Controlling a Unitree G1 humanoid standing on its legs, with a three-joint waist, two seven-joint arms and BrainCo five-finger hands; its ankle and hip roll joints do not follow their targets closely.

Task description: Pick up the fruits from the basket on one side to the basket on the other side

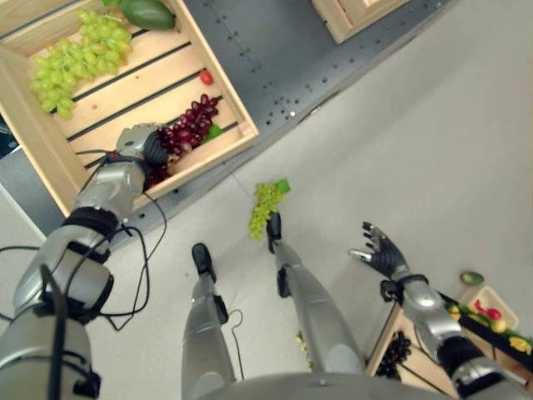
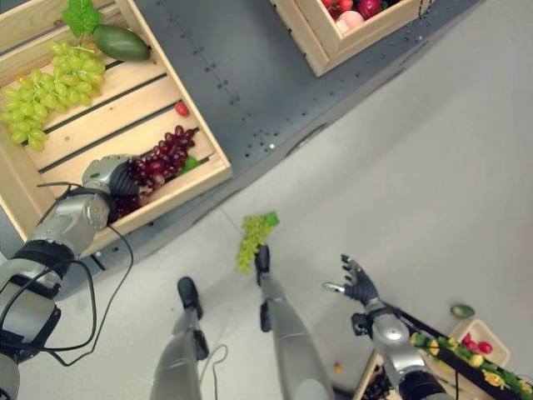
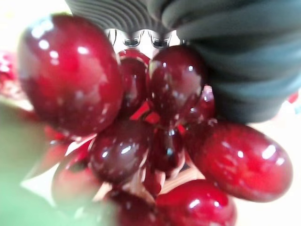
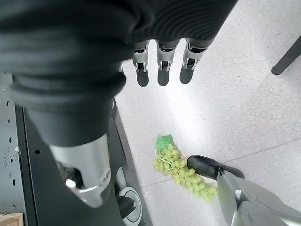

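A bunch of red grapes (image 1: 193, 123) lies at the near corner of a wooden crate (image 1: 241, 140) on my left. My left hand (image 1: 143, 144) grips the bunch's lower end, and the left wrist view has the grapes (image 3: 141, 141) pressed up against its dark cover. The crate also holds a bunch of green grapes (image 1: 79, 54), a green fruit (image 1: 146, 12) and a small red fruit (image 1: 206, 77). My right hand (image 1: 381, 250) hangs open and empty over the floor at the lower right, its fingers (image 4: 162, 66) straight.
A second bunch of green grapes (image 1: 266, 207) lies on the floor ahead. The crate sits on a grey metal platform (image 1: 283, 58). Another wooden crate (image 2: 321, 46) of red fruits stands further along it. At the lower right is a crate with dark grapes (image 1: 396, 353) and mixed fruit (image 1: 493, 318).
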